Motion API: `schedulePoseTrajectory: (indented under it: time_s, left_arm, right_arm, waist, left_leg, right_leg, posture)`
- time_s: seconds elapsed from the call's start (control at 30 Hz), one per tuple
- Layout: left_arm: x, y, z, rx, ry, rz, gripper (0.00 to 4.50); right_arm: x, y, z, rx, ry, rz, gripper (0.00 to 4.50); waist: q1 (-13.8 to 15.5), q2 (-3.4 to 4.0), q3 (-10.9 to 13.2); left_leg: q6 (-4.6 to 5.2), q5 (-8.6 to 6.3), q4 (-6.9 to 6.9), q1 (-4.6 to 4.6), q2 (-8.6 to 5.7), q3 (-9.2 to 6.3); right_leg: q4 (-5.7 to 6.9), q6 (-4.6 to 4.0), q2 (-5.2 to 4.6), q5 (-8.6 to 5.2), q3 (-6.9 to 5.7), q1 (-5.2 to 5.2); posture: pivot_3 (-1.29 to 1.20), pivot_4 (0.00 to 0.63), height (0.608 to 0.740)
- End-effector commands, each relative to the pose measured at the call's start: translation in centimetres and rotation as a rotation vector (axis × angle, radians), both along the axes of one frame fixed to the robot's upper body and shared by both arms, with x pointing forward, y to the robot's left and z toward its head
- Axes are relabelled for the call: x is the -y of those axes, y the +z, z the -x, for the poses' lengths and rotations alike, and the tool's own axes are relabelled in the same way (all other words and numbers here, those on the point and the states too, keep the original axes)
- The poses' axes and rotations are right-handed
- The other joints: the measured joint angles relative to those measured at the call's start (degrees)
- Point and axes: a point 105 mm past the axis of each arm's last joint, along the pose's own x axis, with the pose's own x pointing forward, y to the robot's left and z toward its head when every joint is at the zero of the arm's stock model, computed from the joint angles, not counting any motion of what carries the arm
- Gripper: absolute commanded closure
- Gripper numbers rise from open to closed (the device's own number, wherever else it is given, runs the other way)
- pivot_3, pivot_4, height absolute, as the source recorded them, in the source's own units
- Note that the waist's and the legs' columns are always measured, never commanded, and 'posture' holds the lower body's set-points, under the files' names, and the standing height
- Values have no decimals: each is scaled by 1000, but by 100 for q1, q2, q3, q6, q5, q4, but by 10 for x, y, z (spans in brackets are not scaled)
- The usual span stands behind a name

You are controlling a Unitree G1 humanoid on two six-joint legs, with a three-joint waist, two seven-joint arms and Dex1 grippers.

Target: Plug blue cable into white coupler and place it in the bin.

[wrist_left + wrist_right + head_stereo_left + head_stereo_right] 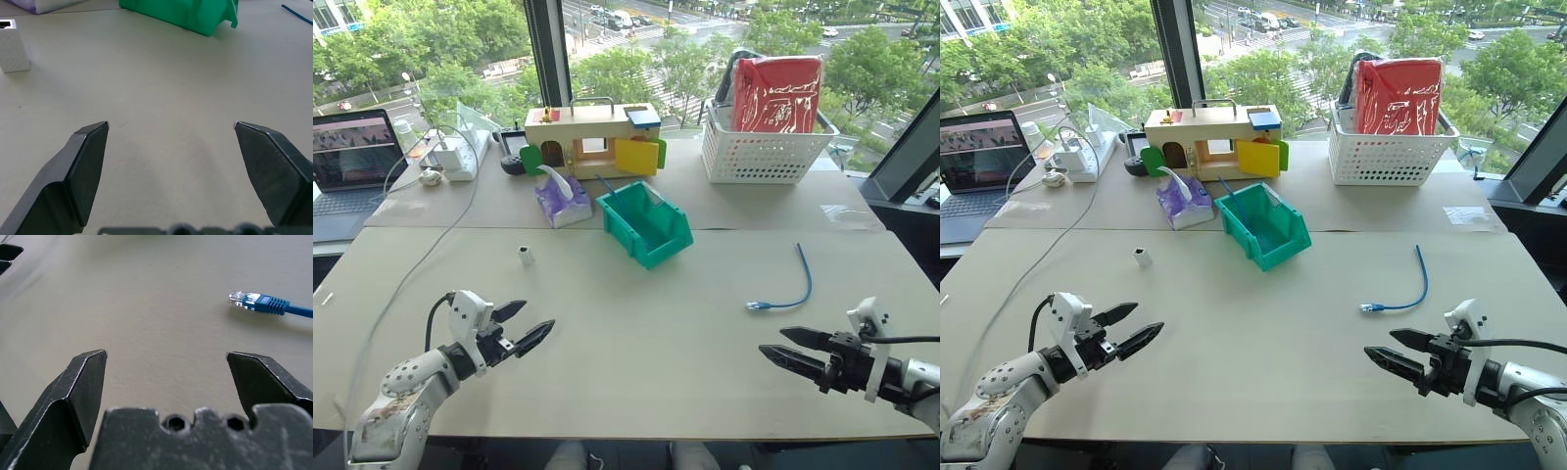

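Both grippers are seen low over the near edge of the table point(636, 392), wide open and empty. The left gripper point(522, 326) hangs at the near left, the right gripper point(783, 351) at the near right, each pointed inward and slightly down.

The blue cable point(795, 291) lies flat on the right half of the table, just beyond the right gripper. Its long axis runs near-to-far with a bend: the far end points away toward the basket side, and the near end curls leftward, ending in the clear plug point(243, 298). The plug is thus aimed left, roughly across the right gripper's line of reach, and is found slightly beyond and beside the open fingertips, not between them. The right arm is clearly the nearer one to the cable.

The white coupler point(526, 255) stands alone on the left half, beyond the left gripper and a little to its right, well apart from the cable. The left arm is the nearer one to it.

The bin point(646, 222), teal-green, sits far of centre between the two, a thin blue stick-like object in it, with a tissue pack point(561, 201) at its left.

The coming move is judged to be a short forward reach by the right gripper, closing across the cable just behind the plug.
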Motion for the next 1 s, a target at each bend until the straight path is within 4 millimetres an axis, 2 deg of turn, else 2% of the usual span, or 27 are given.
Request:
schedulePoseTrajectory:
  time_s: [0.03,0.1,0.17,0.27,0.33,0.5,0.7,0.8,0.9,1.0]
  left_arm:
    - [15,32,-9,72,-116,27,102]
    - [40,62,-14,95,-283,32,102]
    - [55,81,-12,61,-415,79,102]
    - [68,99,-9,30,-524,90,102]
    - [74,103,-8,32,-564,32,102]
    - [76,104,-6,18,-596,-31,102]
    - [73,103,1,-25,-600,-4,102]
    - [73,104,2,-26,-596,0,102]
    - [70,102,5,-29,-585,-4,0]
    - [66,102,7,-31,-572,-3,0]
  right_arm:
    - [5,15,2,30,18,46,0]
    - [13,27,-2,70,38,135,0]
    - [15,39,-12,121,78,215,0]
    - [17,50,-29,171,123,327,0]
    - [22,44,-42,178,171,431,0]
    - [27,28,-67,181,240,490,0]
    - [19,9,-91,192,341,553,0]
    - [16,2,-96,177,375,559,0]
    - [20,-7,-93,127,410,568,617]
    - [23,-7,-90,110,432,569,1677]
  waist:
    - [0,0,0]
    - [65,0,8]
    - [76,-6,5]
    - [-58,-1,0]
    - [-119,-1,1]
    - [-151,-3,13]
    - [-153,1,20]
    - [-146,0,21]
    - [-138,0,21]
    - [-134,0,21]
  left_leg:
    - [0,0,0,0,0,0]
    - [0,0,1,-2,-2,0]
    - [-14,10,11,-26,-6,-12]
    - [-6,3,5,0,-4,-6]
    - [1,0,-1,16,-2,-5]
    - [8,-5,-9,21,-2,-5]
    - [7,-4,-8,21,-2,-5]
    - [6,-3,-8,19,-2,-4]
    - [5,-3,-8,17,-3,-5]
    - [5,-3,-7,18,-2,-7]
  right_leg:
    - [0,0,0,0,0,0]
    - [3,0,-1,0,0,-1]
    - [3,32,2,-13,-4,-12]
    - [-12,46,1,-22,0,19]
    - [-8,37,3,-28,0,29]
    - [-1,14,3,-33,0,27]
    - [0,3,2,-26,-1,26]
    - [5,2,2,-26,0,20]
    - [3,2,1,-26,-1,21]
    - [3,1,1,-26,-1,23]
  posture:
    - [0,150,740]
    - [0,150,740]
    - [0,150,740]
    - [0,150,740]
    - [0,150,740]
    - [0,150,740]
    - [0,150,740]
    - [0,150,740]
    - [0,150,740]
    - [0,150,740]
